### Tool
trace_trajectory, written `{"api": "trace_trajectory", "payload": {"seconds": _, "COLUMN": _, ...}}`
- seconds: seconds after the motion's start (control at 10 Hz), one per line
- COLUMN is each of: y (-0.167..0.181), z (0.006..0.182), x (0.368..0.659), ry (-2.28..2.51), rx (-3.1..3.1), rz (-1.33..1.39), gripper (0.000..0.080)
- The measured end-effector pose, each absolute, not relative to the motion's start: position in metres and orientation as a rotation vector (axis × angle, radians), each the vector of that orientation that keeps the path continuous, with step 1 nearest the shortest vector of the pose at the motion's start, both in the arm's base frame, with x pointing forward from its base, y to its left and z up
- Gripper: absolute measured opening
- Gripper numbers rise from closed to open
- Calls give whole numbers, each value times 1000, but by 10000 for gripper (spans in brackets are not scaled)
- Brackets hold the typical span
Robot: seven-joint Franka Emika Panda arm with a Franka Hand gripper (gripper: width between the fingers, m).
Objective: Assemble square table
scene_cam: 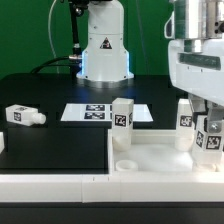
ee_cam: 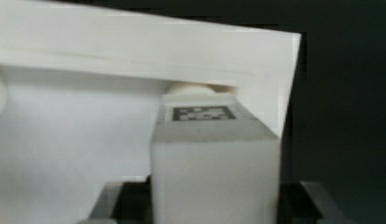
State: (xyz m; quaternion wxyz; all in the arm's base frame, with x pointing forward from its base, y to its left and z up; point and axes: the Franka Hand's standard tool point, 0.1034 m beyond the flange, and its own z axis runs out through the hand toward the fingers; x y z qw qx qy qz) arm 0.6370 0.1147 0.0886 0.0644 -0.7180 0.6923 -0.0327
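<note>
Far at the exterior view's left: one loose leg lies on its side on the black table, well apart from the other parts. Along the lower edge runs a long white border bar. Centre of the frame: the marker board lies flat, with the arm's white base above it. Just right of centre: a middle leg stands upright at the far-left corner of the square table slab, tag facing the camera; whether it is seated in a socket cannot be told. The slab fills the lower right, rim up, with a round socket showing at its near-left corner. Further right: a third leg stands upright on the slab. At the right edge: the gripper hangs over the slab, jaws part-way closed, pinching the gripped leg, upright, just beside the third leg. The wrist view shows this leg clamped on both sides, tag visible, white slab behind. Whether it touches the slab cannot be told.
</note>
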Motion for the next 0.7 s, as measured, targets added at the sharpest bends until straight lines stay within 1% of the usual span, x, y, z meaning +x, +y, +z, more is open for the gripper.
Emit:
{"api": "trace_trajectory", "payload": {"seconds": 0.3, "y": 116, "z": 89, "x": 637, "ry": 2222, "rx": -2010, "rz": -69, "gripper": 286}}
{"api": "trace_trajectory", "payload": {"seconds": 0.4, "y": 117, "z": 88, "x": 637, "ry": 2190, "rx": -2047, "rz": -72, "gripper": 286}}
{"api": "trace_trajectory", "payload": {"seconds": 0.5, "y": 117, "z": 89, "x": 637, "ry": 2093, "rx": -2157, "rz": -79, "gripper": 444}}
{"api": "trace_trajectory", "payload": {"seconds": 0.6, "y": 118, "z": 92, "x": 640, "ry": 1946, "rx": -2305, "rz": -85, "gripper": 570}}
{"api": "trace_trajectory", "payload": {"seconds": 0.7, "y": 119, "z": 93, "x": 641, "ry": 1762, "rx": -2448, "rz": -102, "gripper": 570}}
